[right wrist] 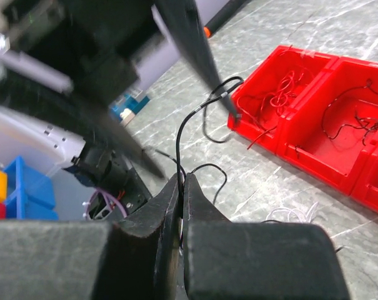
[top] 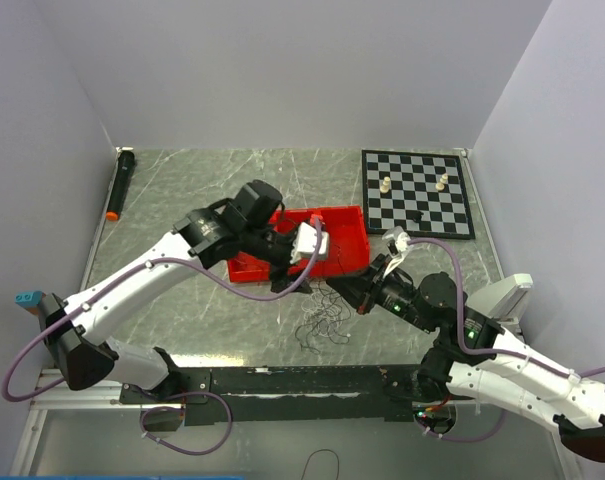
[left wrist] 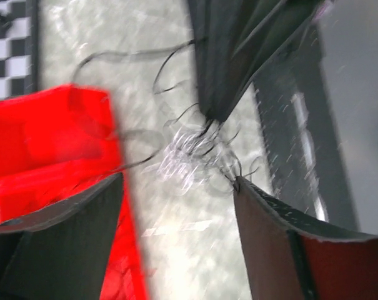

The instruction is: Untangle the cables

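A loose tangle of thin cables [top: 322, 318] lies on the table in front of the red bin [top: 347, 225]. In the left wrist view the tangle [left wrist: 189, 156] is blurred, black and white strands, just beyond my open left gripper [left wrist: 178, 181], which holds nothing. My left gripper [top: 287, 275] hangs over the bin's near edge. My right gripper [top: 360, 300] sits right of the tangle. In the right wrist view it [right wrist: 182, 178] is shut on a black cable [right wrist: 184, 134] that rises toward the left gripper's fingertip [right wrist: 233, 112].
The red bin [right wrist: 313, 144] has compartments holding red cables [right wrist: 282, 87] and black cables [right wrist: 357, 119]. White strands [right wrist: 288, 215] lie on the table. A chessboard [top: 418, 195] with a few pieces is at back right. A black marker [top: 120, 185] lies at back left.
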Robot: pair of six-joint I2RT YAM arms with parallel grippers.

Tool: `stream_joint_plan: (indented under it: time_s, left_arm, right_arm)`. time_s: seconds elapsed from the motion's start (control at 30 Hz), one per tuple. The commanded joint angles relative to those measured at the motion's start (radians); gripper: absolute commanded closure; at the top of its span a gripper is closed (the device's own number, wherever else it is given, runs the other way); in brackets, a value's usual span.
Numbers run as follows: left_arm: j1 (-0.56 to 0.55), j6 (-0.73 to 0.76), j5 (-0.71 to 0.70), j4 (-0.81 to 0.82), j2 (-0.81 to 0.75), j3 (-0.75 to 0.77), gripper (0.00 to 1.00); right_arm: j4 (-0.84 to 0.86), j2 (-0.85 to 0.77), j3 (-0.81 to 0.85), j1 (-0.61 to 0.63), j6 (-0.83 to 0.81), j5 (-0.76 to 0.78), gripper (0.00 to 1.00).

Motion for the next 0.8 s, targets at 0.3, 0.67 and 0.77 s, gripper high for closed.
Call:
stream_joint_plan:
  time_s: [0.3,0.67,0.77]
  left_arm:
    - [0.069,0.216,0.021,-0.219,-0.012,0.242,0.22]
    - [0.01,0.14,0.078,-0.11,0.097,0.256,0.24]
    - [-0.006,0.177,0.105,-0.182,0.13,0.29,0.28]
  right_arm:
    - [0.041,0.045,0.031,0.007,-0.027,-0.14,0.98]
    - [0.061,0.1,0.065,0.008,-0.046,-0.188,0.98]
    - [0.061,0.093,0.061,0.007,-0.05,-0.176,0.98]
